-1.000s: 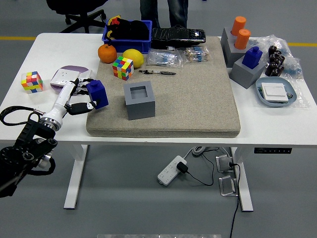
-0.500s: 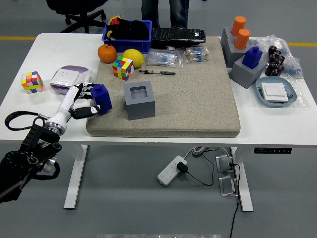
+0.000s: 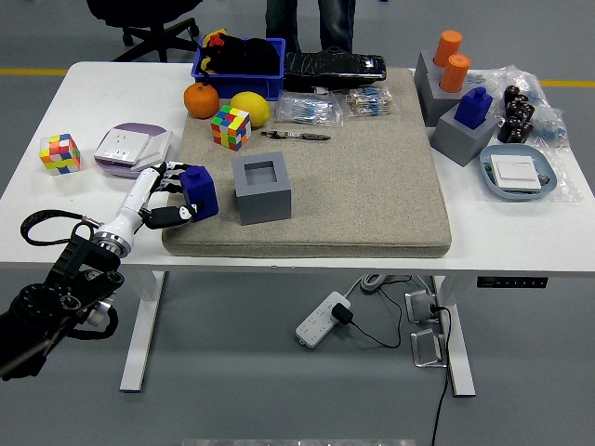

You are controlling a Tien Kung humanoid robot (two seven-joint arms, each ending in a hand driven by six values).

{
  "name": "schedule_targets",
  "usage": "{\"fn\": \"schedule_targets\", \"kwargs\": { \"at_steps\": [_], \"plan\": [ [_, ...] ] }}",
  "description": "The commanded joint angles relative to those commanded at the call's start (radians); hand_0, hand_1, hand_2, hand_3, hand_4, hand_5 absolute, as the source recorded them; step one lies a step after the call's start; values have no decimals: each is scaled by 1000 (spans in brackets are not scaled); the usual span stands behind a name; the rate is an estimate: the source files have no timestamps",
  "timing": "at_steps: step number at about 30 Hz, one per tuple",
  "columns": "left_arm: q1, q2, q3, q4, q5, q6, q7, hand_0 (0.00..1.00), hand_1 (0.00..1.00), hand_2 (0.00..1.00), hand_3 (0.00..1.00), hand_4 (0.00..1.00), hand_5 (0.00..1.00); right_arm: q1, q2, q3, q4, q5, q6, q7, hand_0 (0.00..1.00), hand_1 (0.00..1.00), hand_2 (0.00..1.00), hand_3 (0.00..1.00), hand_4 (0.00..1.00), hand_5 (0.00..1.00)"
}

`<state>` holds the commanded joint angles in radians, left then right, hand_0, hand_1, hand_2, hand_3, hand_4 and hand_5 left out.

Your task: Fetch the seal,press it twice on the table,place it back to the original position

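Head view, left-centre of frame: left hand (image 3: 165,195) has fingers curled round blue seal (image 3: 199,190) over mat's (image 3: 372,186) left edge, just left of grey holder (image 3: 261,188); prob. rigid, light plastic w/ smooth faces, so best gripped on opposite flat sides.

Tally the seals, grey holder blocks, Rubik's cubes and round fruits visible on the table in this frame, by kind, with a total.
Blue seals: 2, one gripped in the left hand at, one seated in a holder at
Orange seals: 2
Grey holder blocks: 3
Rubik's cubes: 2
Round fruits: 2
Total: 11
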<state>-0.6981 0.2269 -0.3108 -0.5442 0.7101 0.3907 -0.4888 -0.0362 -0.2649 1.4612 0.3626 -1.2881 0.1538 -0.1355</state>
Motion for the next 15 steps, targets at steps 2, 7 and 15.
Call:
{"fn": "schedule_targets", "kwargs": {
  "at_steps": [2, 7, 15],
  "plan": [
    [-1, -1, 5, 3, 2, -1, 3, 636, 519, 434, 736, 696, 2, 1, 0, 0, 0, 0, 0, 0, 834, 731, 698, 717, 749, 516],
    [-2, -3, 17, 12, 6, -3, 8, 636, 518, 432, 733, 695, 2, 1, -1, -2, 0, 1, 0, 0, 835, 731, 698, 717, 750, 516],
    [-3, -1, 35, 16, 10, -5, 13, 635, 517, 432, 731, 696, 2, 1, 0, 3, 0, -1, 0, 0, 834, 731, 698, 717, 749, 516]
  ]
}}
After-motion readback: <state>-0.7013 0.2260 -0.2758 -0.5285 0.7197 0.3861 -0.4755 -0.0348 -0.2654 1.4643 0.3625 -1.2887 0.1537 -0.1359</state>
